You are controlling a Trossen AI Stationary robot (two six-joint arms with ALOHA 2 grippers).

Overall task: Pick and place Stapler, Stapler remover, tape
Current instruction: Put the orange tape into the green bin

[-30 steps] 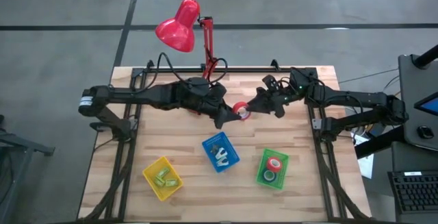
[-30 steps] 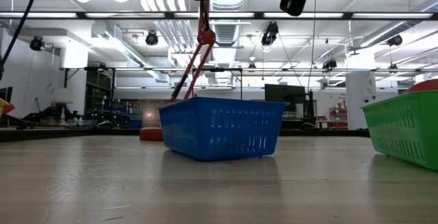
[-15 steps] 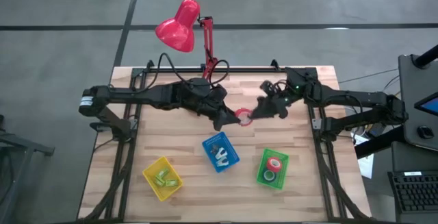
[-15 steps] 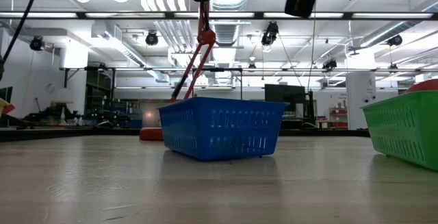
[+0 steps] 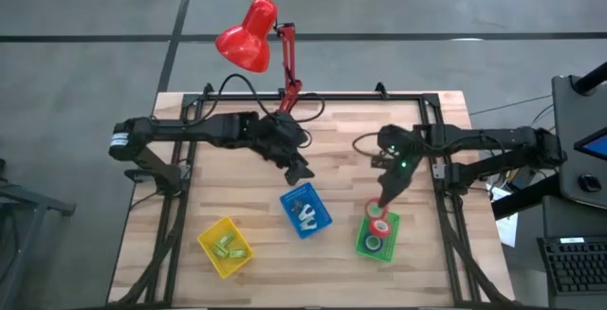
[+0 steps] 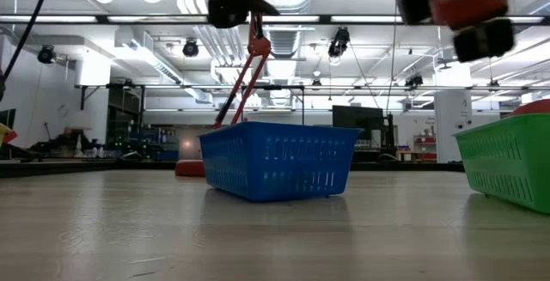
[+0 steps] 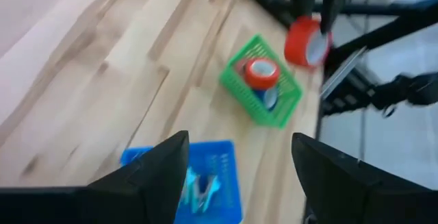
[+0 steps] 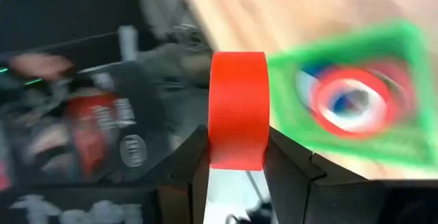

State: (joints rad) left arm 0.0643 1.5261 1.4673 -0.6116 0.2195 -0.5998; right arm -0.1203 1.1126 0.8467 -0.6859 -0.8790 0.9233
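Observation:
My right gripper (image 5: 380, 204) is shut on a red tape roll (image 8: 237, 107) and hangs just above the far rim of the green basket (image 5: 363, 245). In that basket lie a red-rimmed roll (image 7: 261, 72) and a green-blue roll (image 5: 374, 245). My left gripper (image 5: 300, 171) stands open and bare over the table's middle, above the far side of the blue basket (image 5: 316, 196), which holds pale stapler removers (image 5: 305, 214). Pale-green staplers (image 5: 226, 244) lie in the yellow basket (image 5: 210, 237). My right gripper pinches the red roll across its width, one finger on each flat side (image 8: 213, 148), with the red outer band toward the wrist camera. The fingers slant down toward the table's near edge. The roll stands on edge in the hold, lifted clear above the green basket.
A red desk lamp (image 5: 248, 38) stands at the far edge, its arm (image 6: 249, 66) behind the blue basket. Bare wood lies between the baskets and along the near edge (image 5: 303, 282). Dark frame rails (image 5: 441, 206) run along both sides.
The roll hung between both grippers over the table's middle. My left gripper has let go of it and drawn back toward the left. My right gripper has carried the roll toward the near right, sunk, tipped downward and rolled, and now holds it over the green basket.

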